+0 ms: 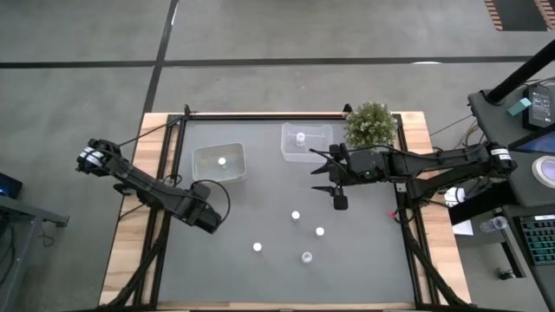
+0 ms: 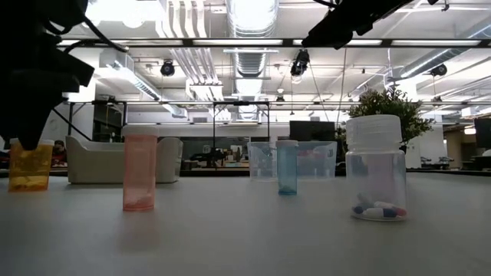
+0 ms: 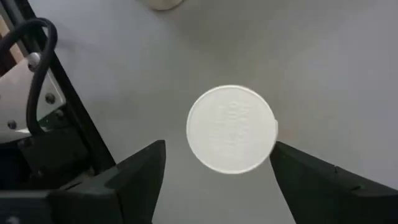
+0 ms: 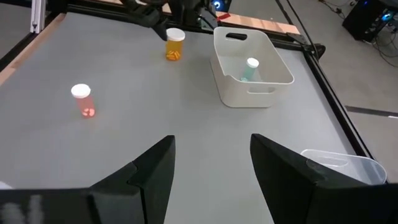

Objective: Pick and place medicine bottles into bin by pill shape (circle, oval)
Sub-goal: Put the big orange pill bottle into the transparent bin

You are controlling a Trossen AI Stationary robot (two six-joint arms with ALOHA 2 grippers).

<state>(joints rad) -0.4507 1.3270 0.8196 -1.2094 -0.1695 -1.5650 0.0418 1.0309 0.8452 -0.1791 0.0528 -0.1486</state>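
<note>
Two tools spread, neither grasping. Left tool (image 3: 214, 171) poised straight above an orange bottle (image 4: 175, 44), white cap (image 3: 231, 129) centred between the fingers, long axis upright on the surface (image 1: 260, 208), near the left bin (image 1: 218, 162). Right tool (image 1: 328, 176) farther off, by the other bin (image 1: 306, 142).

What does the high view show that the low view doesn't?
Only the high view: the left arm and right arm whole, and the insides of the left tub and right tub, each holding one white-capped bottle. Only the low view: bottle bodies side on, the pink bottle, the blue bottle, capsules in the clear bottle, and the room behind. Both: the potted plant.
</note>
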